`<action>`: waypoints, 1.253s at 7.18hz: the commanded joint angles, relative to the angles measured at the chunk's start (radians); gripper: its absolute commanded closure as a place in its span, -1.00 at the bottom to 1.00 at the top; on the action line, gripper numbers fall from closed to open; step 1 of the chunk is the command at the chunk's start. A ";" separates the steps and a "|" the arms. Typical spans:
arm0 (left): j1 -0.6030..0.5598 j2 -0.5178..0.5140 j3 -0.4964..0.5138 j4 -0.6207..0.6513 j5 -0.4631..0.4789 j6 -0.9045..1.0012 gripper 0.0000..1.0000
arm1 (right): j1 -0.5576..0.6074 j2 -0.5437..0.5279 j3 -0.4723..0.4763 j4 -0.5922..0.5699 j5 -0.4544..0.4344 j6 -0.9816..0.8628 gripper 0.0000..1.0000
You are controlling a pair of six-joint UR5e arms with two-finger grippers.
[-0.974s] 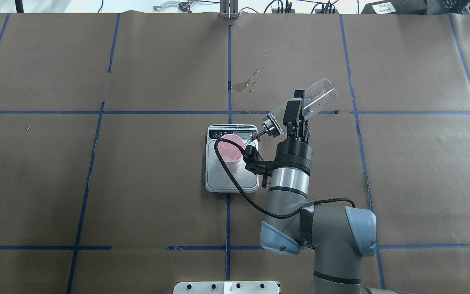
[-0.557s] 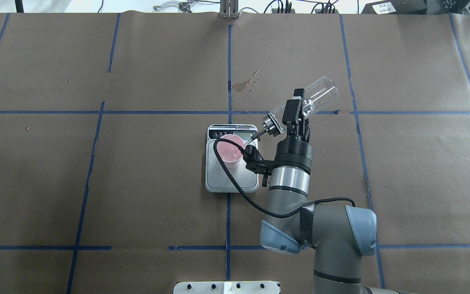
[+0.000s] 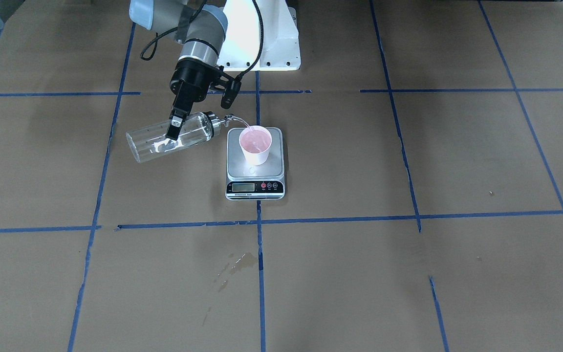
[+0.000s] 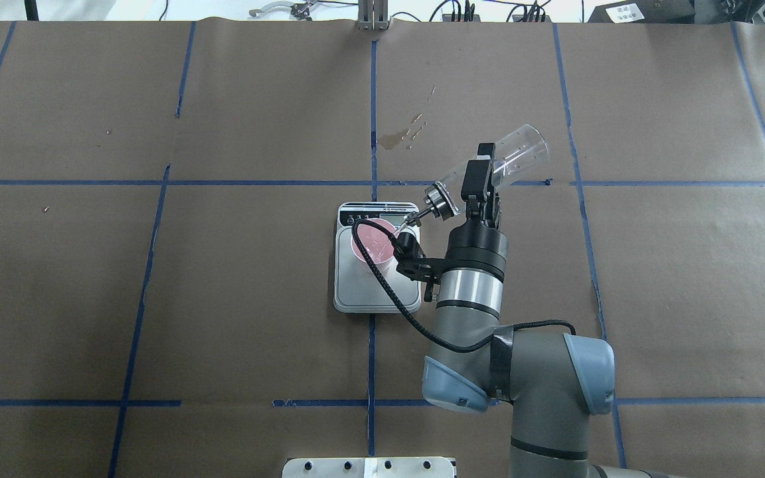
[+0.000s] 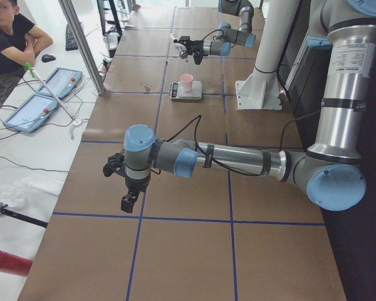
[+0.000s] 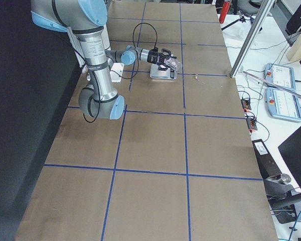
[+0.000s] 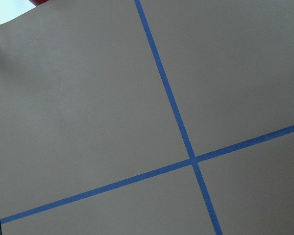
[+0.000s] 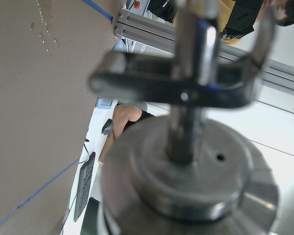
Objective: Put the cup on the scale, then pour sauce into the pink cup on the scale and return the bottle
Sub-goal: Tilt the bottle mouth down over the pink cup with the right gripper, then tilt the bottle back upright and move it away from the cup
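Nearest, the scale (image 3: pixel 255 187) lies flat on the surface (image 3: pixel 359 274), display strip toward the viewer. The cup (image 3: pixel 255 144) stands upright on its platform. Just beyond, the bottle (image 3: pixel 147 143) is tilted, spout at the cup's rim, a thin stream of sauce (image 3: pixel 242 123) entering. The right gripper (image 3: pixel 173 131) is clamped on the glass body. The left gripper (image 5: pixel 129 202) hangs well apart; its opening cannot be judged.
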 commanded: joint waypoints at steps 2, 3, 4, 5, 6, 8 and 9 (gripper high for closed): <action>0.000 -0.003 -0.005 0.002 0.000 -0.002 -1.00 | 0.003 -0.028 -0.001 0.181 0.085 0.062 1.00; 0.000 -0.003 -0.005 0.000 0.000 -0.002 -1.00 | 0.001 -0.029 0.000 0.186 0.108 0.113 1.00; 0.000 -0.003 -0.005 0.000 0.000 -0.004 -1.00 | 0.001 -0.025 0.005 0.186 0.126 0.151 1.00; 0.000 -0.003 -0.006 0.000 0.000 -0.004 -1.00 | 0.001 -0.019 0.020 0.186 0.149 0.193 1.00; 0.000 -0.003 -0.006 0.000 0.000 -0.004 -1.00 | 0.003 -0.020 0.064 0.187 0.200 0.251 1.00; 0.000 -0.003 -0.011 0.002 0.000 -0.007 -1.00 | 0.007 -0.029 0.142 0.200 0.284 0.340 1.00; 0.000 -0.003 -0.011 0.002 0.000 -0.007 -1.00 | 0.010 -0.035 0.175 0.200 0.335 0.435 1.00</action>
